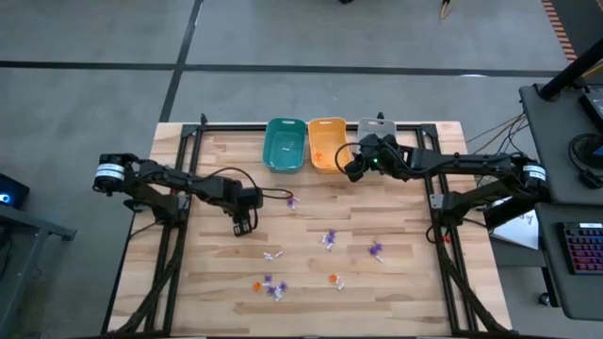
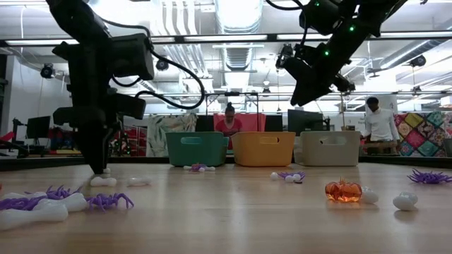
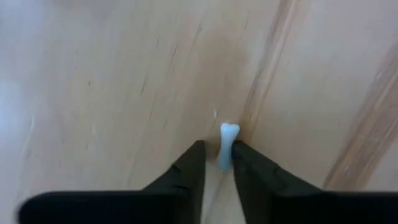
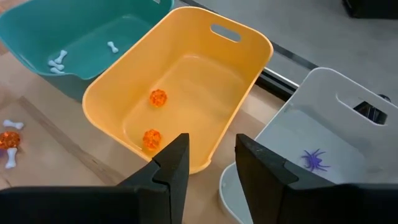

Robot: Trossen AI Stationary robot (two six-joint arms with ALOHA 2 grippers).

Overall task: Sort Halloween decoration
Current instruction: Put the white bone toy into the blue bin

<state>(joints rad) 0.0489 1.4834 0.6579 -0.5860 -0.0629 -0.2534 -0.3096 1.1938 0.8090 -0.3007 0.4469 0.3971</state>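
The Halloween decoration lies scattered on the wooden table: purple spiders (image 1: 329,238), orange pumpkins (image 1: 332,278) and white bones (image 1: 273,254). My left gripper (image 1: 241,229) points straight down at the table's left middle, closing on a small white bone (image 3: 227,144). My right gripper (image 4: 211,163) hangs open and empty over the near rims of the orange bin (image 4: 186,81) and the grey bin (image 4: 323,124). The teal bin (image 4: 81,37) holds white bones, the orange bin two pumpkins, and the grey bin a purple spider. My left gripper has one end of the white bone's shaft (image 3: 224,158) between its two fingertips, coming from above and pointing down. The fingers lie across the bone. The bone lies flat on the wood, and its other knobbed end (image 3: 229,129) sticks out past the tips.
The three bins stand side by side at the table's far edge: teal (image 1: 284,144), orange (image 1: 326,143), grey (image 1: 379,127). Loose trinkets cluster near the front middle (image 1: 271,285). Black frame rails (image 1: 179,188) run along both sides. People stand behind the table in the low view.
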